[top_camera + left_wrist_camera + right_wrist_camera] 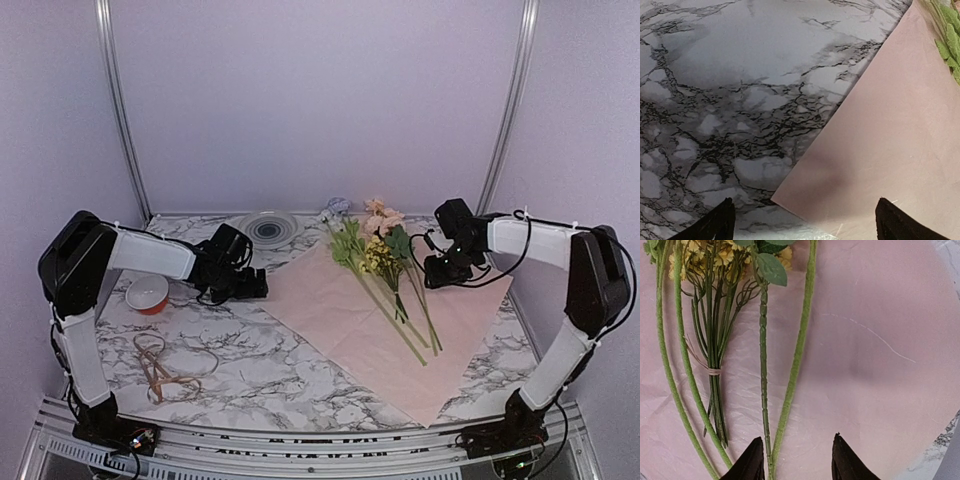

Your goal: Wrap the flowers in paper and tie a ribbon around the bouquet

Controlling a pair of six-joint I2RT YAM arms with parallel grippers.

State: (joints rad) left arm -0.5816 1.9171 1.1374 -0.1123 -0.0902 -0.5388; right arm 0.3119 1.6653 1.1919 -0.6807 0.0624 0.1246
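Observation:
The pink paper (330, 310) lies flat on the marble table, one corner pointing left. On it lie the loose flowers (375, 250), blooms to the far side and stems toward me. No bouquet is in view. My left gripper (258, 283) hovers open over the paper's left corner (790, 197), and nothing sits between its fingers (722, 222). My right gripper (432, 268) is to the right of the stems, open (797, 460). Two green stems (795, 355) run just inside its left finger (752, 460), ungripped. The yellow sprig (715, 260) lies further left. The tan ribbon (160, 372) is curled at the front left.
A red-and-white bowl (147, 293) stands on the near side of my left forearm. A grey ringed plate (268, 228) sits at the back by the wall. Bluish and pink blooms (340, 207) reach past the paper's far corner. The paper's near corner (432, 420) comes close to the table's front rail.

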